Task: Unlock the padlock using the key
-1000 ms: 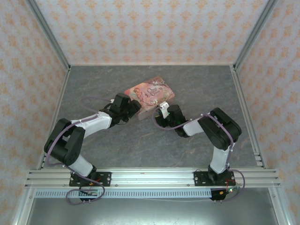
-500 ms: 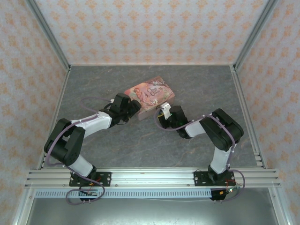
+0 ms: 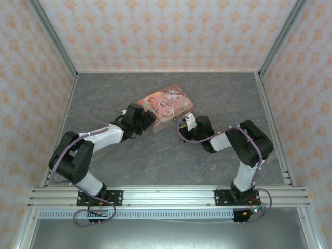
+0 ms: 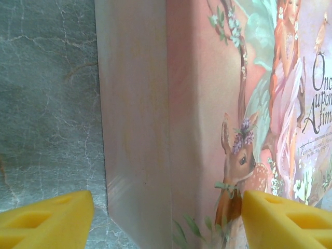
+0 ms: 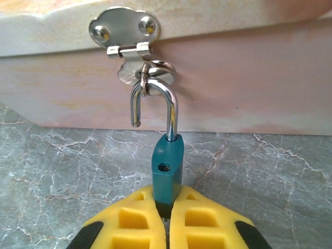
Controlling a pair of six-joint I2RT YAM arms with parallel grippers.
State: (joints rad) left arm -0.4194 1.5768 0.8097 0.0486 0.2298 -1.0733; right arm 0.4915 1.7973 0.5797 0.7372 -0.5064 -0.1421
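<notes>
While the right pincer [image 5: 165, 220] clamped the padlock [image 5: 168, 166] by its body, hanging from the hasp [image 5: 124, 31] of the tin [image 5: 233, 78] at twelve o'clock, the left pincer [image 4: 166, 220] stood wide astride the tin's corner; a sideways tug, I'd say, could jam the shackle [image 5: 173, 111] in the hasp.

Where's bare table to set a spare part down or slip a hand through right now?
Free: table strip between tin and back wall; the right side past the right arm; the middle between both arms. Crowded: the tin's near edge, left gripper at its corner, right gripper shut on the padlock.
</notes>
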